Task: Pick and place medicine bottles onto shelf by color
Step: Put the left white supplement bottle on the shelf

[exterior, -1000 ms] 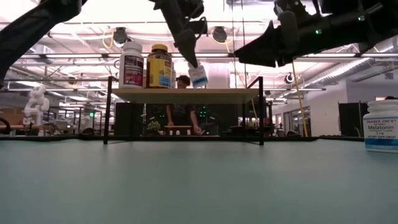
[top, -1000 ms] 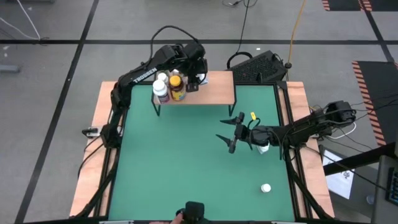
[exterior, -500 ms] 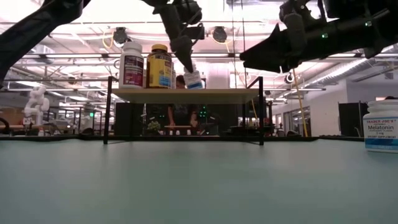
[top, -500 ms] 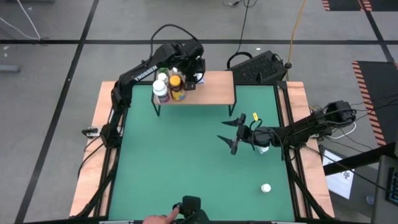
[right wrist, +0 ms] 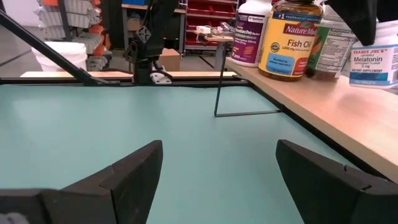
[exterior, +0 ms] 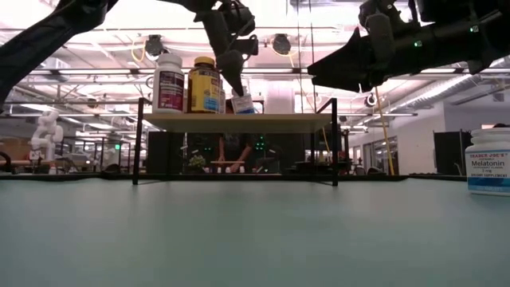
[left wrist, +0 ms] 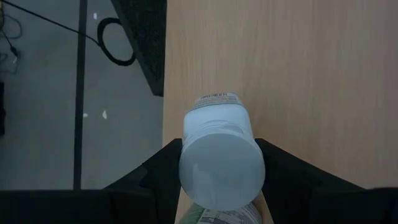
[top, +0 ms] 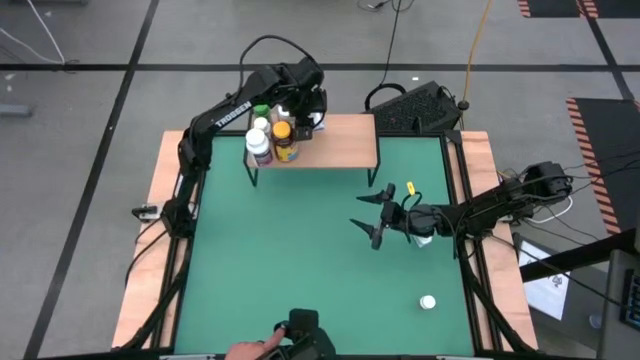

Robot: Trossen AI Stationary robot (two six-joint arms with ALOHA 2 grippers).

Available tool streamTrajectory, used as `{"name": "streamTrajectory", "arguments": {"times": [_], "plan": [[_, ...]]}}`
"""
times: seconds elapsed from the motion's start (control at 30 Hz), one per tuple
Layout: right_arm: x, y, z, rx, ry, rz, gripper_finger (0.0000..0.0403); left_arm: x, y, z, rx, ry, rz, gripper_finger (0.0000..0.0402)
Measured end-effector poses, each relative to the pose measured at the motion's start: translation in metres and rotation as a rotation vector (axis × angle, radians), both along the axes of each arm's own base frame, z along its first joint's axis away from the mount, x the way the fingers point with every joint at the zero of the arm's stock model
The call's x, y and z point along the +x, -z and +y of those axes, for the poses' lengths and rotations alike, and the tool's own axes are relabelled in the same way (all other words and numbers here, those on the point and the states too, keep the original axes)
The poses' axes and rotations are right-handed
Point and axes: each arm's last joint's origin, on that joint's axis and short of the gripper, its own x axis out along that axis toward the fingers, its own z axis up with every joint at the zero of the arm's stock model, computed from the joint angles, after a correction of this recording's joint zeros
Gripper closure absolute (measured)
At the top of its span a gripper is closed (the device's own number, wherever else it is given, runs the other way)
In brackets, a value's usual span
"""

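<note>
Green matting covers the table [top: 300, 260], with the shelf [top: 345, 145] at its far edge. Over the shelf, the left gripper [exterior: 237, 94] clamps a small white Melatonin bottle [left wrist: 221, 165], now lowered from a tilted hover a second ago until its base touches the board, just beside the fish-oil bottle [exterior: 204, 85]. Unmoved, the right gripper [top: 372, 215] hangs mid-table, fingers spread wide and empty, another white bottle [exterior: 488, 162] just behind it.

Overhead, table-level, two wrist views
</note>
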Motion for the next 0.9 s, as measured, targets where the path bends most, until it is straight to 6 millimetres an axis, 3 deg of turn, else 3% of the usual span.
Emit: {"name": "streamTrajectory", "arguments": {"times": [0.9], "plan": [[0.0,0.0,0.0,-0.006,0.0,0.002,0.0094,-0.0003,0.0004,-0.0008,-0.008,-0.008,0.005,0.0217]]}}
